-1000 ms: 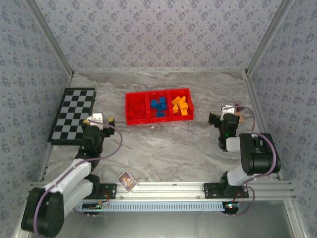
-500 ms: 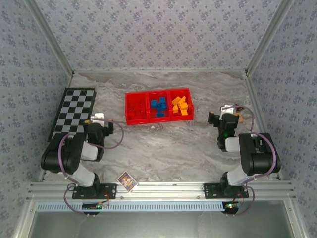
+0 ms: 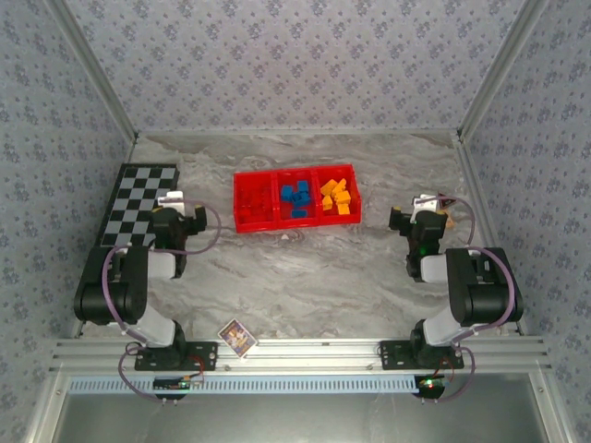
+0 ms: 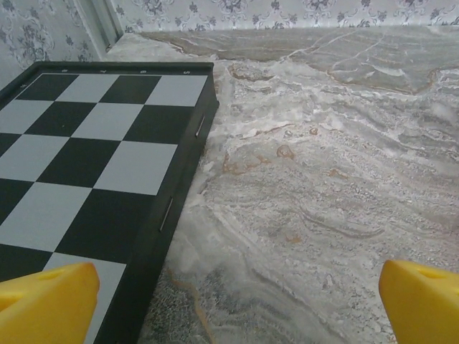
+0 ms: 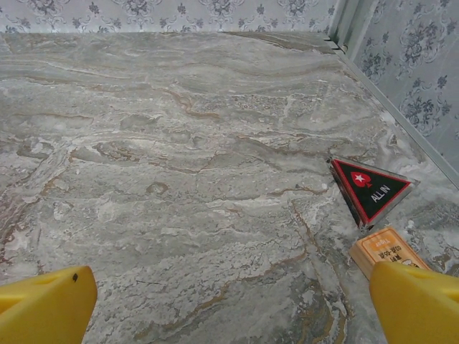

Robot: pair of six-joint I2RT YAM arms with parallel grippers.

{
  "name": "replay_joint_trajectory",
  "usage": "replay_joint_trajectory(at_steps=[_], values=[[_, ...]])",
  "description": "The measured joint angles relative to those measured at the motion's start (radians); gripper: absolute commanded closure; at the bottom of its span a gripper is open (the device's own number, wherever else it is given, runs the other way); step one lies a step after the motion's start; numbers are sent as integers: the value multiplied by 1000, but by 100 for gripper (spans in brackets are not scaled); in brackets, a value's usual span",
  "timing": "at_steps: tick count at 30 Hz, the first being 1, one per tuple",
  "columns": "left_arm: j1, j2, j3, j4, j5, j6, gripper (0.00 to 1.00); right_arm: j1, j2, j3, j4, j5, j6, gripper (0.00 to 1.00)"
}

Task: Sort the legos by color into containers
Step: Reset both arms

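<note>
Long axis of shallow bright red plastic tray (image 3: 238,205) runs left-right on grey marbled surface (image 3: 323,277). Spread and empty: left fingers (image 4: 43,301), right fingers (image 5: 43,304). Since earlier, left arm (image 3: 120,281) moved forward and down.

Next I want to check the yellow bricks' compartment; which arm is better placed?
Right, likely. The yellow bricks sit in the right-end compartment of the tray, nearest the right gripper, with bare table between. The left gripper is past its left end.

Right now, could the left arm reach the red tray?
Probably yes. Only bare table lies between the left gripper and the tray, nothing stands in the way, and its jaws are open.
</note>
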Motion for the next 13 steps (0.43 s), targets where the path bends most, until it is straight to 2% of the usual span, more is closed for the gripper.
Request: replay_joint_trajectory(at_steps=[13], values=[[0, 0, 0, -17, 0, -6, 0, -1, 0, 0, -1, -16, 0, 0]])
